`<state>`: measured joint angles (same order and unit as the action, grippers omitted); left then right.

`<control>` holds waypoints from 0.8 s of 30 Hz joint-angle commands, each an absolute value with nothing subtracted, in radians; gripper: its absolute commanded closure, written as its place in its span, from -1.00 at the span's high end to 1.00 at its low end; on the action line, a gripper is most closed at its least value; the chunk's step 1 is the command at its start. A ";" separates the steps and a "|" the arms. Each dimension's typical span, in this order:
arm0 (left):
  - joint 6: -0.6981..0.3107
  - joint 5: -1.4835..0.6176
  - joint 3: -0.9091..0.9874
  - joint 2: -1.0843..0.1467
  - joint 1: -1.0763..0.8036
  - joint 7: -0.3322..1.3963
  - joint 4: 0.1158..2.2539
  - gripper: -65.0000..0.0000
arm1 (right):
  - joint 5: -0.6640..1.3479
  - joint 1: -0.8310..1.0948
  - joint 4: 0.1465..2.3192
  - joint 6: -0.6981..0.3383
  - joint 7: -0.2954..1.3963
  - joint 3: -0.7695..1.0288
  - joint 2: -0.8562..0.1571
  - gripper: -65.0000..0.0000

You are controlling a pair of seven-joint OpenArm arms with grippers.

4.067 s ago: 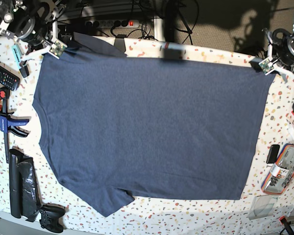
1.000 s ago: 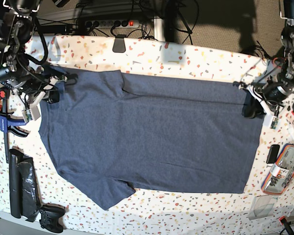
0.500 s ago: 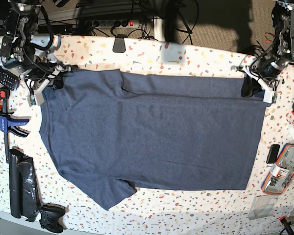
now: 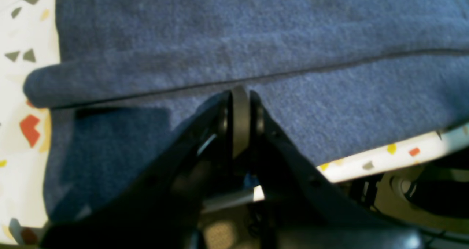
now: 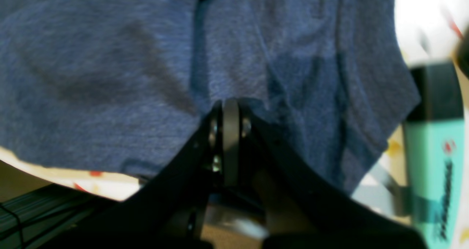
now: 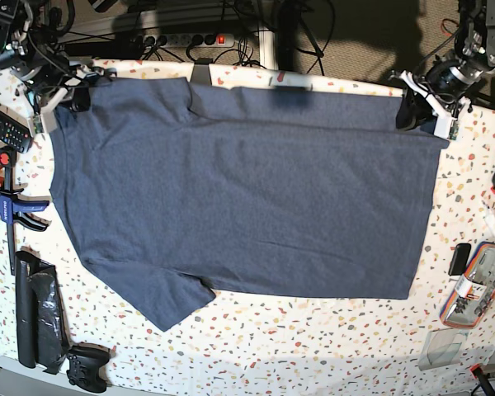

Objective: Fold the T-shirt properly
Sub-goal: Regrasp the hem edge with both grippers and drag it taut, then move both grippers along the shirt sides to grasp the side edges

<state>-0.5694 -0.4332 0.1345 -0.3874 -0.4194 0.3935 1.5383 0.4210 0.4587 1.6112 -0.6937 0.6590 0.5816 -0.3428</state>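
Note:
The dark navy T-shirt (image 6: 247,190) lies spread flat across the speckled table (image 6: 330,346), plain side up, with no lettering showing. Its sleeve end is toward the left of the base view and its hem toward the right. My left gripper (image 6: 414,111) is shut on the shirt's far right corner; in the left wrist view its tips (image 4: 240,95) pinch the cloth (image 4: 256,40) beside a fold line. My right gripper (image 6: 70,95) is shut on the far left corner by the sleeve; in the right wrist view its tips (image 5: 229,108) pinch wrinkled fabric (image 5: 110,77).
A remote (image 6: 4,124), a blue and red clamp (image 6: 12,206), a black roll (image 6: 37,309) and a game controller (image 6: 87,367) lie along the left edge. A tray of small parts (image 6: 478,285) sits at the right. A teal object (image 5: 434,150) lies beside the right gripper.
Both grippers have moved toward the table's far edge, pulling the shirt's far edge with them. The folded strip along the top is still there and the whole shirt has shifted farther away.

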 commanded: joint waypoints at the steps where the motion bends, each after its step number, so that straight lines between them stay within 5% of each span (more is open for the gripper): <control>1: -0.570 -0.408 0.144 -0.397 -0.437 0.438 1.547 -1.00 | 0.412 0.469 1.628 -0.698 0.656 0.604 -0.358 -1.00; 19: -0.569 -0.410 0.307 -0.402 -0.302 0.432 1.850 -1.00 | 0.498 0.359 1.762 -0.698 0.667 0.641 -0.393 -1.00; 21: -0.569 -0.409 0.306 -0.402 -0.253 0.432 1.840 -1.00 | 0.499 0.310 1.761 -0.698 0.684 0.641 -0.393 -0.73; 24: -0.569 -0.413 0.306 -0.399 -0.171 0.426 1.803 -0.54 | 0.499 0.251 1.761 -0.698 0.706 0.641 -0.394 -0.24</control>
